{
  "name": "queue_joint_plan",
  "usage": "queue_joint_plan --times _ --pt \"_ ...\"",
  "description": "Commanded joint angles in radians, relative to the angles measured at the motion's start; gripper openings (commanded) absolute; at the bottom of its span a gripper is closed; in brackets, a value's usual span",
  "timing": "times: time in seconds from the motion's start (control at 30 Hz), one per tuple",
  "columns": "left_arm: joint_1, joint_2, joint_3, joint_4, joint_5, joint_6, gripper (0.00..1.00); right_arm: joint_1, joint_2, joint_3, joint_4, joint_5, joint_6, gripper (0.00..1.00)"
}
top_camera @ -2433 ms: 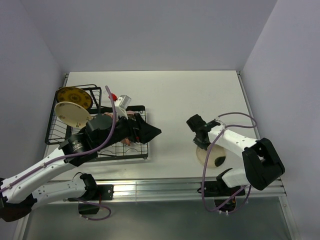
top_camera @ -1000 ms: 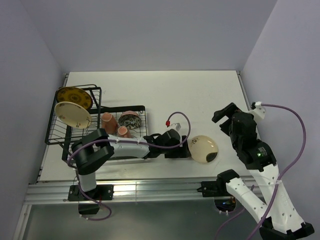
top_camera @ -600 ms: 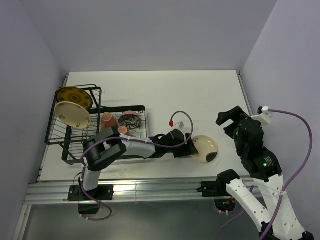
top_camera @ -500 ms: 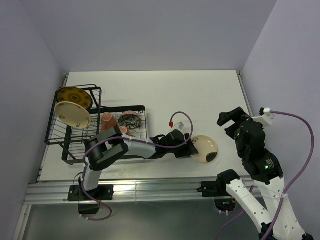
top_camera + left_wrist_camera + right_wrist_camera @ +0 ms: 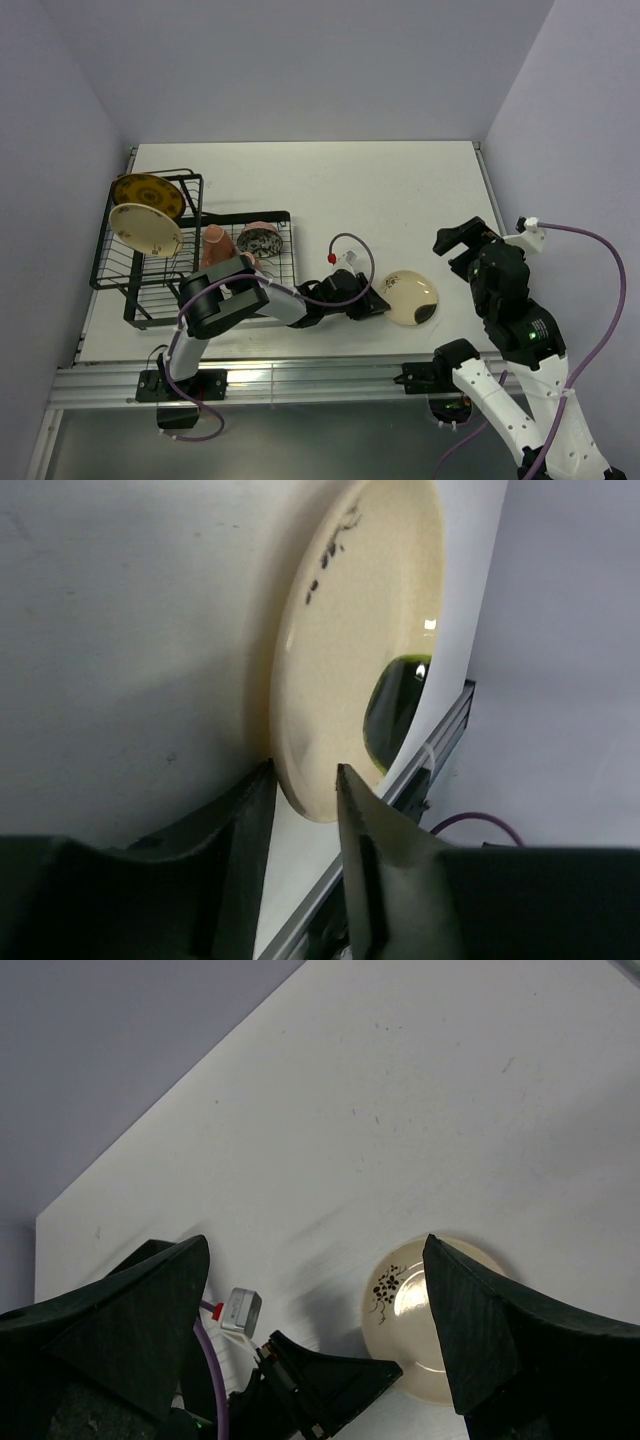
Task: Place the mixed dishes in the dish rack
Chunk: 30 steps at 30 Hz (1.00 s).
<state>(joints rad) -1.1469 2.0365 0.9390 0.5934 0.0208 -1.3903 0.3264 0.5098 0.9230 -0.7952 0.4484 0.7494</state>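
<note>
cream plate [image 5: 432, 1332]: on white table [image 5: 400, 1110]
left gripper [image 5: 382, 1370]: at the plate's left rim
right gripper [image 5: 315, 1260]: jaws wide, above the plate

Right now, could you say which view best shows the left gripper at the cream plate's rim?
Left wrist: the left gripper straddles the rim of the cream plate, close up. Top external shows the plate, contact hidden; right wrist shows it small.
</note>
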Motion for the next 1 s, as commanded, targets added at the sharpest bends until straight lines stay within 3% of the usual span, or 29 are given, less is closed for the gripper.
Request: queue_joint_plan --times 0.0,0.07,0.17,0.37,0.6,0.97 --pt "0.004 0.051 -0.046 -0.029 -0.062 -0.021 0.34 -0.007 -0.011 0.002 -0.007 0.013 -0.012 0.94" --pt "0.007 0.059 -0.034 -0.052 -0.061 -0.013 0.13 -0.007 -0.008 -0.001 -0.007 0.007 -0.013 0.94" --pt "0.009 0.065 -0.006 -0.082 -0.067 0.010 0.00 -0.007 0.010 -0.001 -0.010 -0.008 -0.022 0.94" --pt "0.009 -0.033 -0.002 -0.213 -0.139 0.101 0.00 -0.007 0.044 -0.001 -0.001 -0.099 -0.091 0.94" --pt "0.010 -0.361 -0.049 -0.414 -0.306 0.293 0.00 -0.007 0.032 0.016 0.002 -0.206 -0.211 0.94" --pt "0.010 -0.855 -0.034 -0.702 -0.424 0.560 0.00 -0.007 0.016 -0.075 0.115 -0.666 -0.397 0.84"
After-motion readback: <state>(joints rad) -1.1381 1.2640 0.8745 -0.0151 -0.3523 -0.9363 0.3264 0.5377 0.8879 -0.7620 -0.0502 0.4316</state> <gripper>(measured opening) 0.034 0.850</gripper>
